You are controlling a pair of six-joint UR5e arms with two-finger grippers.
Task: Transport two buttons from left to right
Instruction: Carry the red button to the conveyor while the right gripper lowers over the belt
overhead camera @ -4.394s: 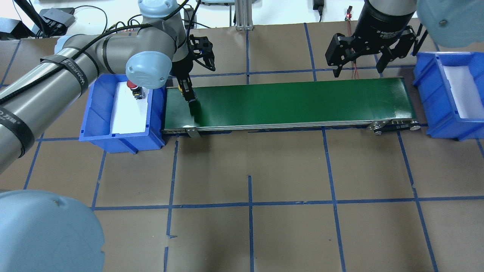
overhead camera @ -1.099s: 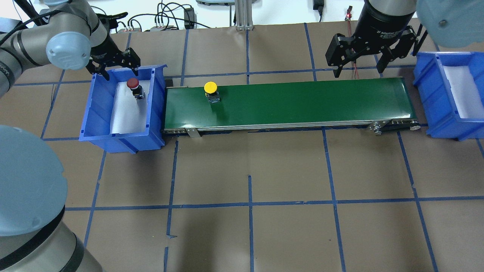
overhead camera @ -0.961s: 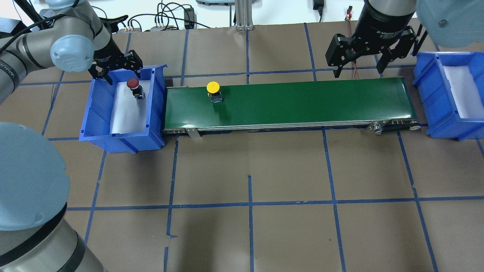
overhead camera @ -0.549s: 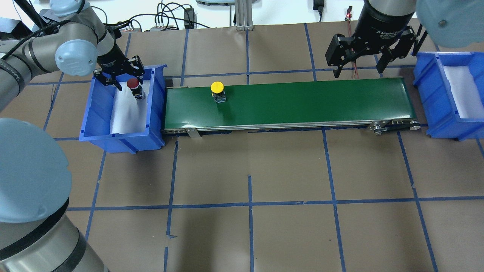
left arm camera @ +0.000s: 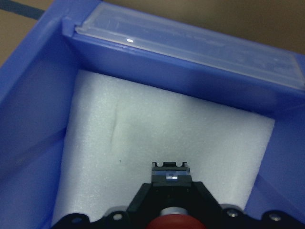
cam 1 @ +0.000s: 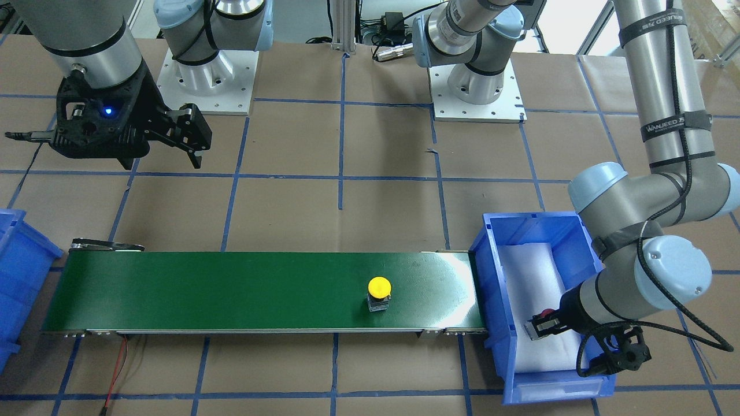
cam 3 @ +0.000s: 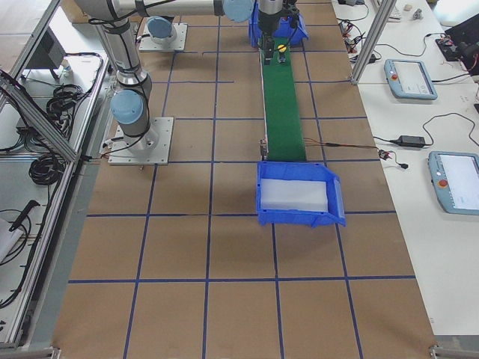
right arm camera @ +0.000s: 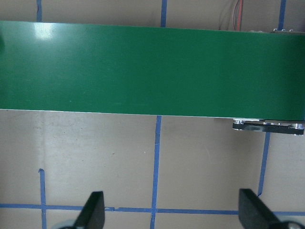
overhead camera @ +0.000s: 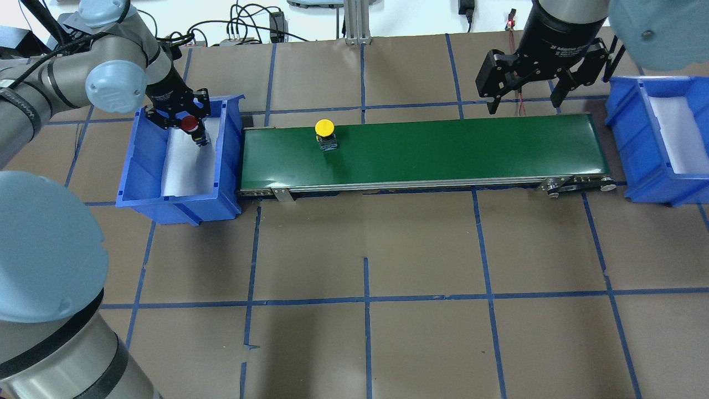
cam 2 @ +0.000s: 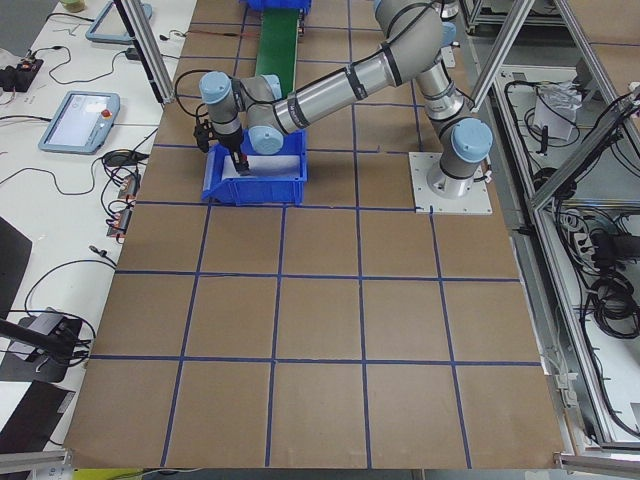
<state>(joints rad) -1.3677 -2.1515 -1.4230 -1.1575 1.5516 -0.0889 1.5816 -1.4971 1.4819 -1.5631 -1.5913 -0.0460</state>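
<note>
The yellow button (overhead camera: 324,128) stands upright on the green conveyor belt (overhead camera: 443,149), left of its middle; it also shows in the front-facing view (cam 1: 380,287). The red button (overhead camera: 190,123) sits on white foam in the left blue bin (overhead camera: 138,166). My left gripper (overhead camera: 183,117) is closed and lowered into that bin, with a jaw on either side of the red button. In the left wrist view the red cap (left arm camera: 174,224) is at the bottom edge. My right gripper (overhead camera: 523,104) is open and empty, hovering behind the belt's right end.
The right blue bin (overhead camera: 626,127), lined with white foam, stands just past the belt's right end. The left bin's walls stand close around my left gripper. Cables and power supplies lie along the table's far edge. Brown paper with blue tape lines covers the table.
My left gripper has left the yellow button on the belt, swung back to the left bin and come down around the red button. The yellow button has drifted right along the belt.
</note>
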